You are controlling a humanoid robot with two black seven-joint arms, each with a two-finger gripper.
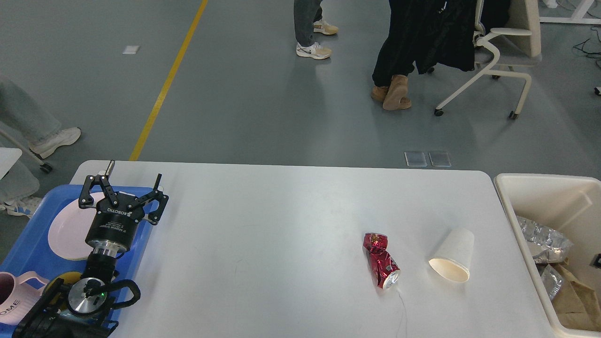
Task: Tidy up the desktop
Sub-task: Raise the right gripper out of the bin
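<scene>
On our large white rectangular desktop point(281, 234): crushed red metal can point(381, 261), tipped white paper cup point(453, 256) at its three o'clock; our left gripper point(123, 188) spread, empty.

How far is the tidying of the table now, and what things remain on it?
Partly done. Foil and brown paper already lie in the cream bin, and a plate and mug sit on the blue tray. Crumpled brown paper is in the right gripper; the left gripper is open and empty. The crushed red can and the tipped paper cup remain on the table.
</scene>
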